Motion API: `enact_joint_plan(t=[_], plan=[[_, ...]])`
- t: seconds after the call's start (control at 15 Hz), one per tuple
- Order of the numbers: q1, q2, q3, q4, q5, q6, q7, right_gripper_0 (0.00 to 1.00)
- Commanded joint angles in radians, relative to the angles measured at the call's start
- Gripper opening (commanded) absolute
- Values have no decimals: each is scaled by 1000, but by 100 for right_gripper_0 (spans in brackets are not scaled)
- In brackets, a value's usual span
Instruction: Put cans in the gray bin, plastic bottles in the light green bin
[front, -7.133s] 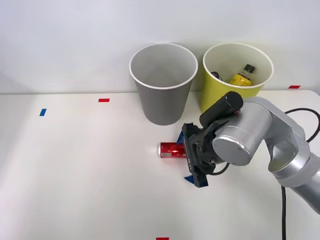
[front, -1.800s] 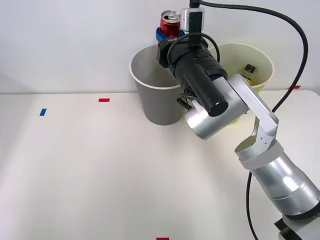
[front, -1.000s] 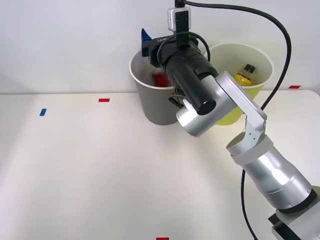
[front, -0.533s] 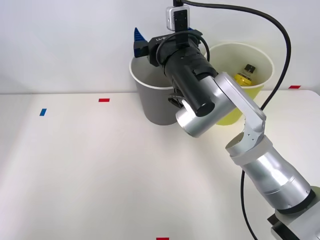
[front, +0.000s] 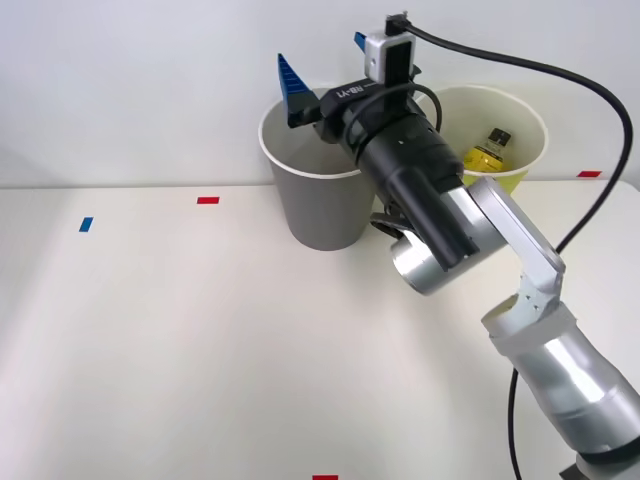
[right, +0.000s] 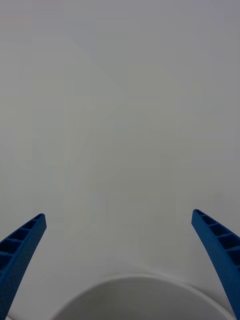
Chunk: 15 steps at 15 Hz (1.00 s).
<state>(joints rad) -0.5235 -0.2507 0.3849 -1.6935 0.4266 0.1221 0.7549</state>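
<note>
Blue fingers (front: 322, 72) spread wide and empty above the gray bin (front: 322, 205); the plastic bottle (front: 487, 148) lies inside the light green bin (front: 432, 190) alongside. Probably light and slippery-smooth, it would take a grip best across its middle.

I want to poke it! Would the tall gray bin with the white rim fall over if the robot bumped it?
Probably yes, with a hard bump. The tall gray bin with the white rim is narrower at its base than at its top, so it looks tippy. It seems thin-walled, likely light. The open right gripper hangs just above its rim.
</note>
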Motion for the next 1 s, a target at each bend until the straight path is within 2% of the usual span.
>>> enact_joint_plan(t=[0.07, 0.27, 0.47, 0.67, 1.0], plan=[[141, -18, -40, -163, -63, -27, -16, 100], [356, -32, -83, -382, -186, -27, -25, 100], [605, -50, -118, -558, -218, -27, -34, 100], [823, -62, -162, -644, -221, -32, -37, 100], [1053, -59, -248, -647, -221, -84, -37, 100]])
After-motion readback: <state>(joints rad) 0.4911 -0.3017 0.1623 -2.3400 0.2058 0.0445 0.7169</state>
